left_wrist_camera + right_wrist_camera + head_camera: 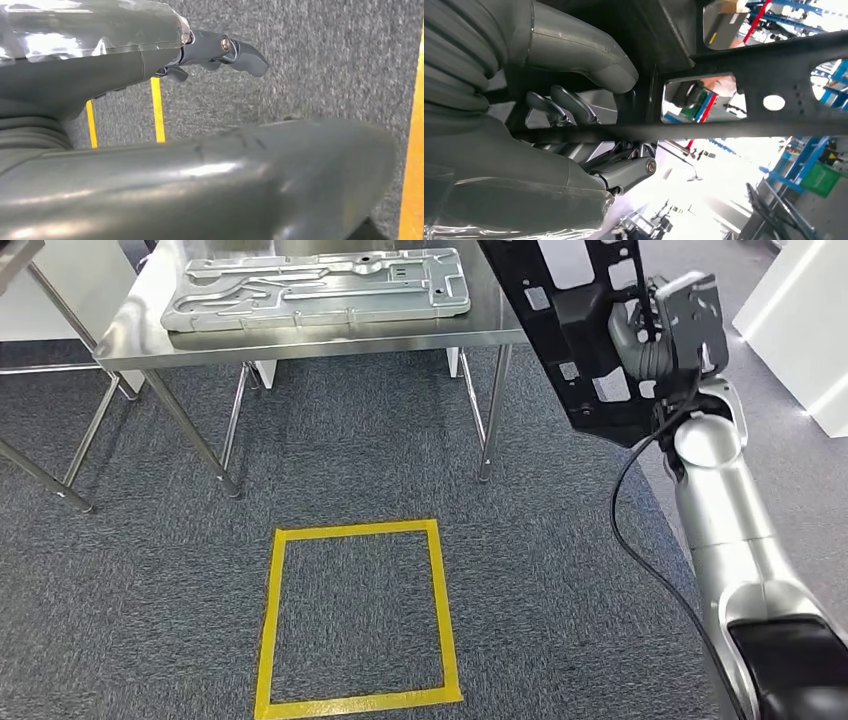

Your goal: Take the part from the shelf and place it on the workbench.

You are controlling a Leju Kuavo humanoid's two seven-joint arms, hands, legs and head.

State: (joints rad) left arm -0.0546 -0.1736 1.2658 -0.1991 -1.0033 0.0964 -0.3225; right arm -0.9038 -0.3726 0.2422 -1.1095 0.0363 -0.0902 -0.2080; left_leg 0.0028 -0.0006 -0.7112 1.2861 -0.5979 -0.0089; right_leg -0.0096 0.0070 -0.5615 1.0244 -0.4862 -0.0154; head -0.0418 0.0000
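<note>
1. Steel surface (pixel 300 350) is standing ahead and to the left of the robot, already carrying a silver stamped metal panel (pixel 320 288); a yellow tape square (pixel 355 615) is marking the carpet in front of it.
2. Black perforated part (pixel 580 330) is hanging off the surface's right front corner, long axis steeply tilted, near upright, not yet over the top. The placing move looks to need a carry left and forward.
3. Right hand (pixel 640 345) is gripping the part; in the right wrist view its fingers (pixel 569 102) are wrapping a bar of the part's frame.
4. Left hand (pixel 220 50) is holding nothing, fingers loosely apart, over the carpet.
5. No readable writing or labels.
</note>
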